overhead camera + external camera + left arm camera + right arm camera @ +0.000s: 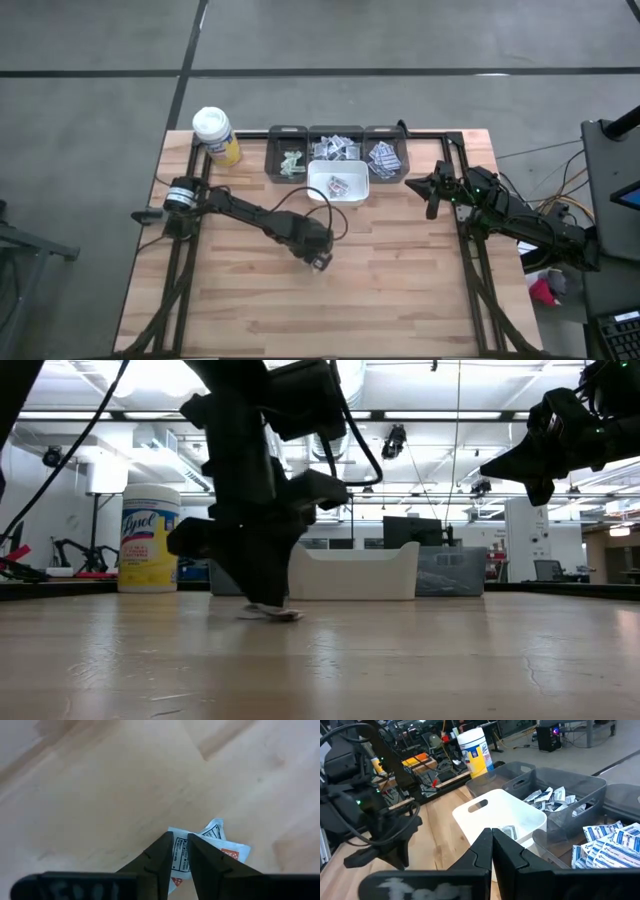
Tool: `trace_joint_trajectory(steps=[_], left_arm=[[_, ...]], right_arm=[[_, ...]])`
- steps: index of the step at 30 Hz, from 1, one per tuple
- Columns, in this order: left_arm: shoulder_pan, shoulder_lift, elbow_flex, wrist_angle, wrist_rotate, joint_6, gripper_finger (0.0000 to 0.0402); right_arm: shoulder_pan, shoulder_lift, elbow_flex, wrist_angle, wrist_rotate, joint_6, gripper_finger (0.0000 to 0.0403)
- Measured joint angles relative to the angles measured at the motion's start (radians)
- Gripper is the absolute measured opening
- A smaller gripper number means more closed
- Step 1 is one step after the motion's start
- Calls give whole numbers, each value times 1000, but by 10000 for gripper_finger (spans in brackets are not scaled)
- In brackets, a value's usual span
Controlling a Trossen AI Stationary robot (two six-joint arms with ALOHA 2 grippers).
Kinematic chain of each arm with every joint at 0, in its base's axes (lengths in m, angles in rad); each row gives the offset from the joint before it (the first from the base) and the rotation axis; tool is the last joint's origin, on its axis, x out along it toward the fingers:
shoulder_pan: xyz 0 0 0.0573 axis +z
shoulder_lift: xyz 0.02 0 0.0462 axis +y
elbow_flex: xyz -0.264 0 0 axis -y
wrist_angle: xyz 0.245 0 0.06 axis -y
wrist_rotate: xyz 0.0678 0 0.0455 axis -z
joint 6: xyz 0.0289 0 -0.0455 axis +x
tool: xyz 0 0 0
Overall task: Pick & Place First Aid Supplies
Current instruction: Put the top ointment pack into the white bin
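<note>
My left pincer (321, 262) is down on the pale wooden plank table (400, 290), near its middle, on the near side of the bins. My left wrist view best shows what is there: a small flat white paper packet with black print and a red patch (210, 847), crumpled at one corner, lying on the boards with my two dark tapered fingers (162, 852) narrowed around its edge, a slim gap between them. I cannot tell whether they truly grip it. The low view shows the same packet (272, 612) as a thin pale sliver lying flat on the table under my fingertips; from above my own arm hides it.

My right pincer (432, 197) waits clenched, holding nothing, above the right side of the table near the right-hand bin. Its wrist view looks across into the bins, which the low view shows only as walls: a white plastic bin with a handle slot (495, 815) holding a few packets, a smoky grey bin of mixed white-grey packets (555, 797) behind it, and a grey bin of blue-printed packets (607, 845) beside that. From above, a third grey bin with green-printed packets (288, 160) sits at the left of the row.

A yellow wipes canister with a white lid (216, 135) stands at the far left corner. The boards near me and to both sides lie open, edged by dark frame rails (180, 270).
</note>
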Motion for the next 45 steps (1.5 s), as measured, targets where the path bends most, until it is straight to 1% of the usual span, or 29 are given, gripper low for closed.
trace_joint_trajectory(steps=[3, 4, 6, 10, 14, 17, 21, 24, 29, 32, 36, 45], left_arm=[[8, -49, 0, 18, -4, -66, 83], [9, -67, -4, 20, -19, -62, 83], [9, -103, -10, 3, -72, 0, 83], [5, -205, -2, 14, -172, 236, 83], [5, -240, -5, 10, -195, 457, 83], [5, -247, -4, 13, -179, 608, 83], [-4, -205, -3, -2, -86, 839, 83], [-13, -180, -4, -36, -67, 955, 83], [-22, -151, -3, -123, -67, 1078, 83], [-23, -148, -2, -118, -67, 1102, 83], [-23, -138, -2, -104, -74, 1172, 83], [-24, -102, -2, -77, -77, 1240, 83]], right_arm=[[0, 0, 0, 0, 0, 0, 8], [0, 0, 0, 0, 0, 0, 8], [0, 0, 0, 1, 0, 0, 8], [0, 0, 0, 1, 0, 0, 8], [0, 0, 0, 0, 0, 0, 8], [0, 0, 0, 0, 0, 0, 8], [0, 0, 0, 0, 0, 0, 8], [0, 0, 0, 0, 0, 0, 8], [0, 2, 0, 0, 0, 0, 8], [0, 5, 0, 0, 0, 0, 8], [0, 7, 0, 0, 0, 0, 8], [0, 15, 0, 2, 0, 0, 8]])
